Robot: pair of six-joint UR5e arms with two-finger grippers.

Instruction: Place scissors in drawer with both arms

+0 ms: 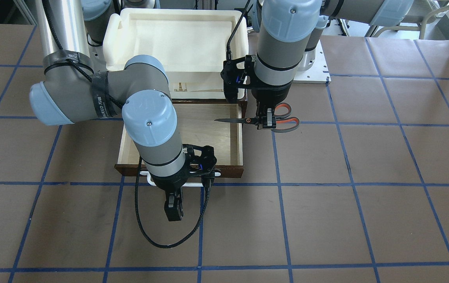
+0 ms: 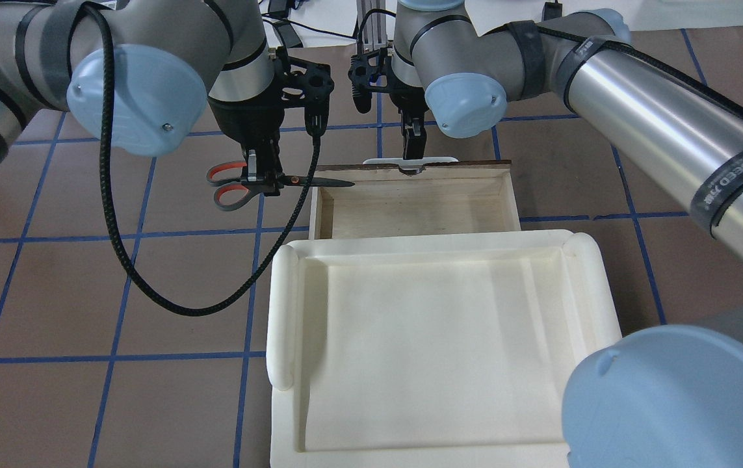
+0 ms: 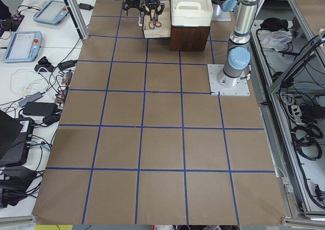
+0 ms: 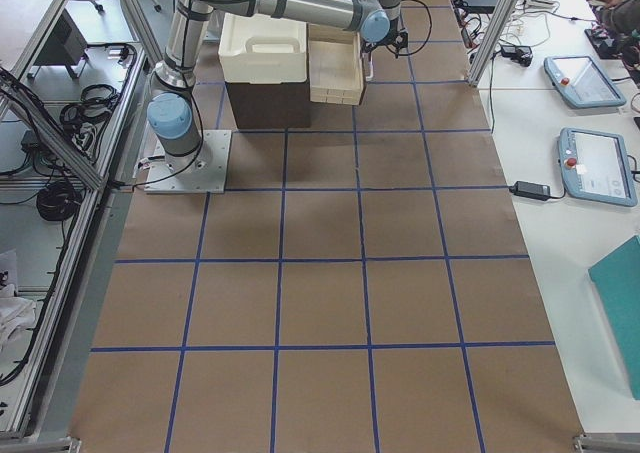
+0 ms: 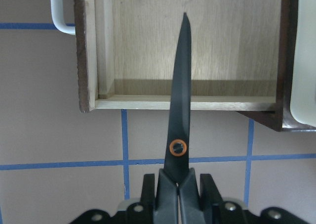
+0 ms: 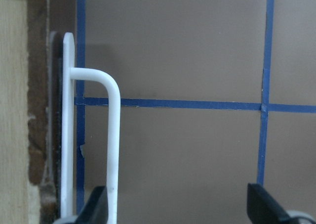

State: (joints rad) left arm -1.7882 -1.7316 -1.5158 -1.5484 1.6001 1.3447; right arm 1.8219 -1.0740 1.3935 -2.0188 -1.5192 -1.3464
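Observation:
The scissors (image 1: 287,122) hang level in my left gripper (image 1: 265,122), which is shut on them near the pivot, with the handles pointing away from the drawer. The blade tip reaches over the side wall of the open drawer (image 2: 410,208). In the left wrist view the blade (image 5: 180,95) points across the pale plywood inside (image 5: 143,51). My right gripper (image 1: 173,210) is just in front of the drawer's dark front. Its fingers (image 6: 96,206) stand apart, open and empty, with the white bar handle (image 6: 112,135) beside one finger.
A large white plastic tray (image 2: 436,299) sits on top of the cabinet above the drawer. Black cables (image 2: 150,286) loop down from both wrists. The brown table has a grid of blue tape (image 1: 279,184).

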